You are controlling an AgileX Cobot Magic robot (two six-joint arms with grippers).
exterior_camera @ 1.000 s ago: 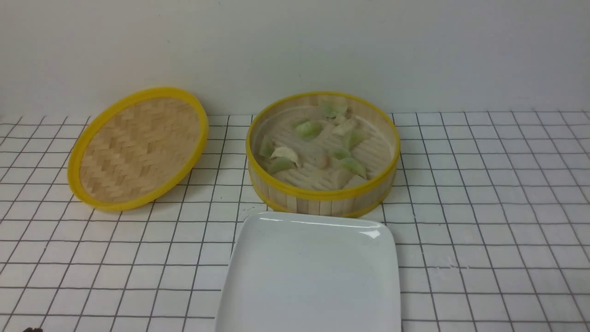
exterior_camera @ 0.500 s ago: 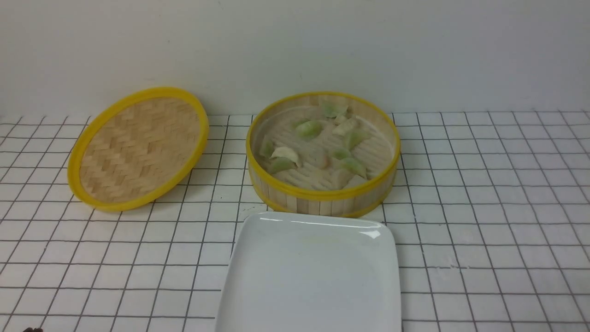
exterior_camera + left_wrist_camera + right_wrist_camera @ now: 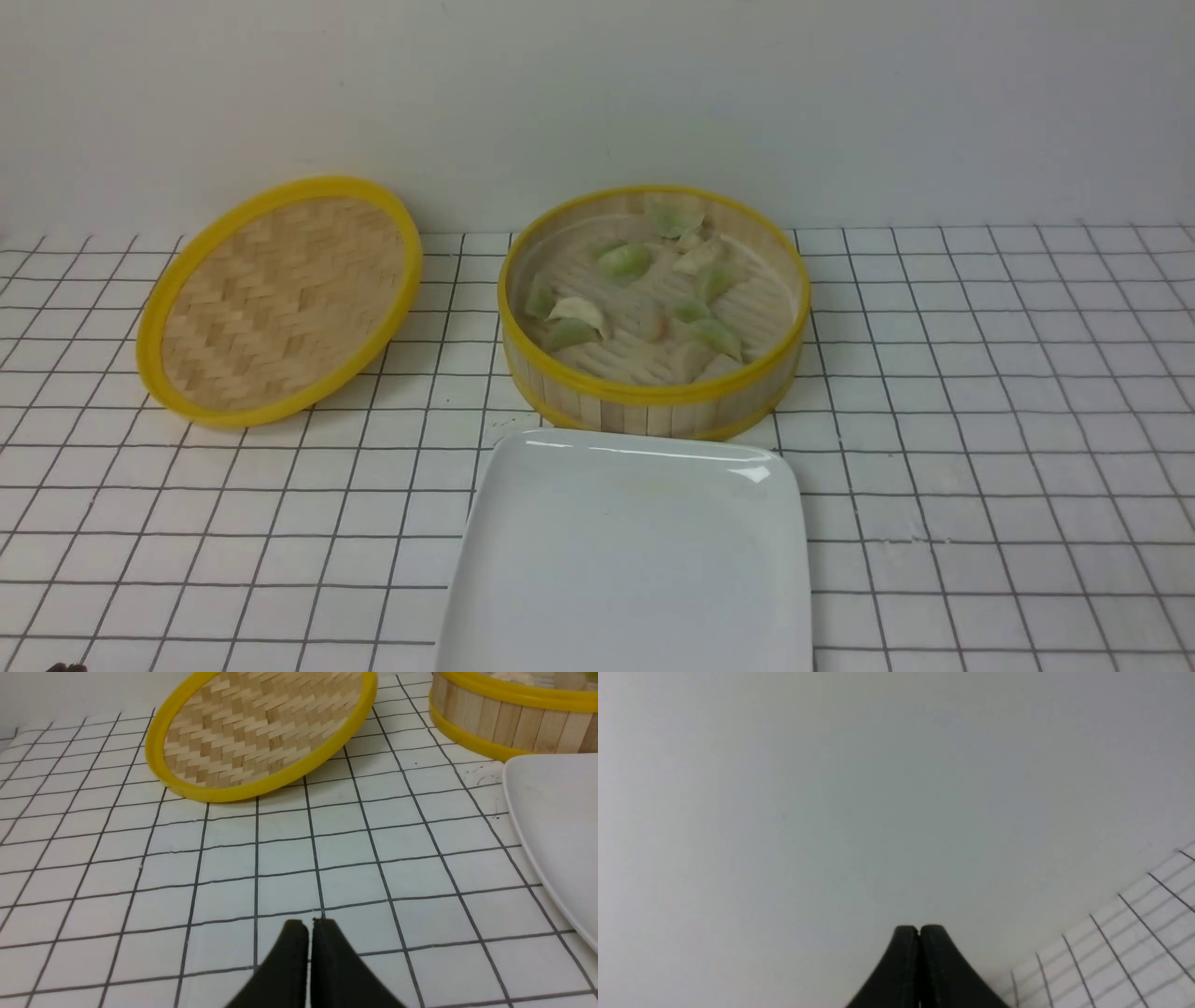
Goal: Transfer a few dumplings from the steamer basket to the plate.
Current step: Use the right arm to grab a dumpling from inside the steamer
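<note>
Here, at the left gripper [image 3: 309,927], jaws shut with just a thin slit between the tips, gripping nothing. Likewise at the right gripper [image 3: 919,929]: jaws shut, with nothing held and, in that wrist view, mostly the pale wall [image 3: 859,812] beyond, plus a slanting corner of gridded tablecloth [image 3: 1129,956]. In the front view, just a small dark tip in the near left corner. Over the table [image 3: 943,485], white cloth with a dark grid. To the left of the basket and well apart from it, a round woven lid [image 3: 289,303] with a yellow rim; hard to tell whether flat or leaning on the wall. Directly in front of the basket, close to its near side, the large white plate [image 3: 635,560], glossy and round-cornered, near edge cut off by the front view. Behind the plate, close to the wall, the steamer basket [image 3: 644,413], upright and uncovered, with slatted sides and yellow rims. Inside, scattered over the slatted floor, the dumplings [image 3: 624,261]: several pale green, others cream or faintly pinkish, some touching or overlapping.
</note>
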